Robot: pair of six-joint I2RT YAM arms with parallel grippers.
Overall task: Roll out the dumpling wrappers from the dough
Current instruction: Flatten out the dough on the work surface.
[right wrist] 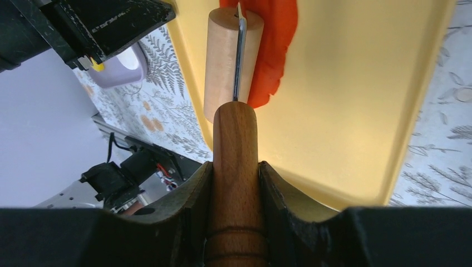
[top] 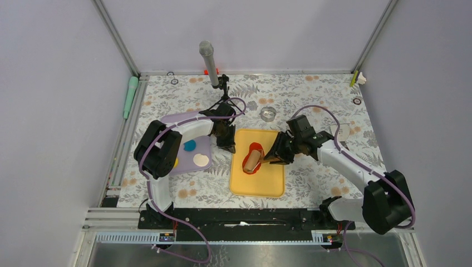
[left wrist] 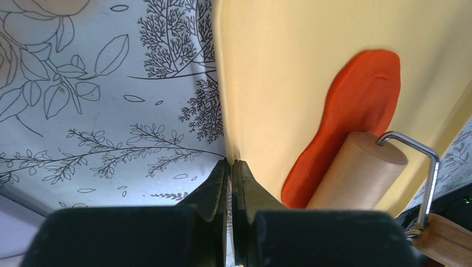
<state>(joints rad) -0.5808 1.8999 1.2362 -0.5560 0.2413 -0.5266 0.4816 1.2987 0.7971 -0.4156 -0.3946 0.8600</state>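
Dough rolling, three views.

Top view: one red dough lies at frame centre on the single yellow tray, partly under the one wooden roller. The left fingers hold the tray's edge near its upper left corner. The right fingers reach in from the right. On the purple board, left of centre, lie three other discs, one of each: blue disc, cream disc, and yellow disc, half hidden by the arm. The floral bench carries everything.

Left wrist view: the left fingers are pressed together on the tray edge, low in the frame. The dough, right of centre, is a long, thin, uneven sheet, not yet round. The roller rests on its lower end.

Right wrist view: the right fingers are clamped on the roller's wooden handle, bottom centre. The drum lies on the dough at the top edge.

Handling, as a judgement: the dough looks soft, light and pliable, probably slightly tacky. Its thin edges would likely stretch or tear if pinched. It is best worked through the roller, which is stiff, gripped at the handle.
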